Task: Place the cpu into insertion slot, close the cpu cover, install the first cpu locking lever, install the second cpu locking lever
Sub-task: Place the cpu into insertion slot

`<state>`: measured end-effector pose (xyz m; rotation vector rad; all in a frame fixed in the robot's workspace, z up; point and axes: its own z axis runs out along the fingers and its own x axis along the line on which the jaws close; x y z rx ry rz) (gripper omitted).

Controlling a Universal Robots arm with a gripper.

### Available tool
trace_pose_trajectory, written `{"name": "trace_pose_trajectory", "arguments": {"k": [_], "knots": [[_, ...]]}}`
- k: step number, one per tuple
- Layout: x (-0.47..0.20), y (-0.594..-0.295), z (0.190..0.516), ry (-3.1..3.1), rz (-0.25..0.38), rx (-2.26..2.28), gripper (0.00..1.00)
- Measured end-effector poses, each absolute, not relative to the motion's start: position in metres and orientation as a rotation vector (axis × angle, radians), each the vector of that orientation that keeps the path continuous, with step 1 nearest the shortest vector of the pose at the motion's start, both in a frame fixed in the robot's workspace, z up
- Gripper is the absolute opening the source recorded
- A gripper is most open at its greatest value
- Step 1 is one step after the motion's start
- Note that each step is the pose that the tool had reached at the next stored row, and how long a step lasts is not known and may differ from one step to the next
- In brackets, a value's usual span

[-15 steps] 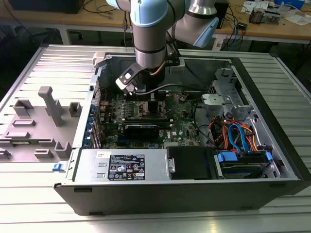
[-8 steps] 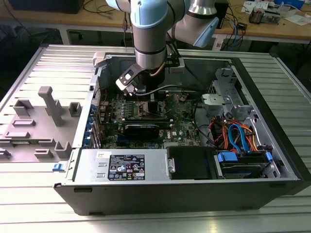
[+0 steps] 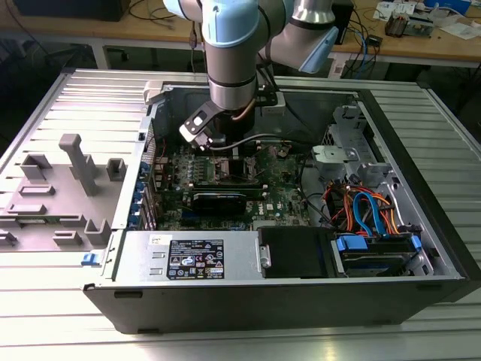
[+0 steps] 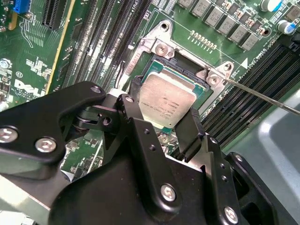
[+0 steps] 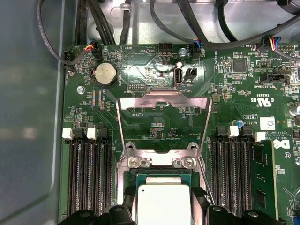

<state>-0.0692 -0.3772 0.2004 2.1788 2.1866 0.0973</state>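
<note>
1. Exterior view: a ribbed metal bench point(image 3: 60, 301) is noted, carrying an open computer case point(image 3: 248, 304) laid on its side. A grey moulded fixture point(image 3: 68, 188) is set on the bench toward the exterior view's left, just beside the case.
2. The arm point(image 3: 233, 53) is positioned above the case opening, pointing down over the green motherboard point(image 3: 285, 199).
3. The tool point(image 4: 164, 107) is recorded in the second wrist view as closed on the cpu point(image 4: 166, 101); its black fingers point(image 4: 187, 131) are set against two opposite edges of the chip.
4. The cpu cover point(image 5: 140, 101) is found open in the first wrist view, with its frame hinged back off the socket and the board visible through the cut-out.
5. The insertion slot point(image 4: 185, 63) is located directly under the cpu, with a dark rim exposed along one side.
6. The cpu is held with its silver top up at the slot; whether it is fully seated cannot be told.
7. A thin locking lever point(image 4: 262, 96) is seen unlatched, angled away from a socket corner over the RAM slots point(image 4: 248, 86).
</note>
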Motion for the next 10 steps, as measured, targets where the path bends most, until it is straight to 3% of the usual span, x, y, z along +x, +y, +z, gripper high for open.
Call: {"name": "trace_pose_trajectory", "arguments": {"k": [10], "knots": [[-0.0692,-0.3772,0.1986,2.187,0.097,2.179,0.54]]}}
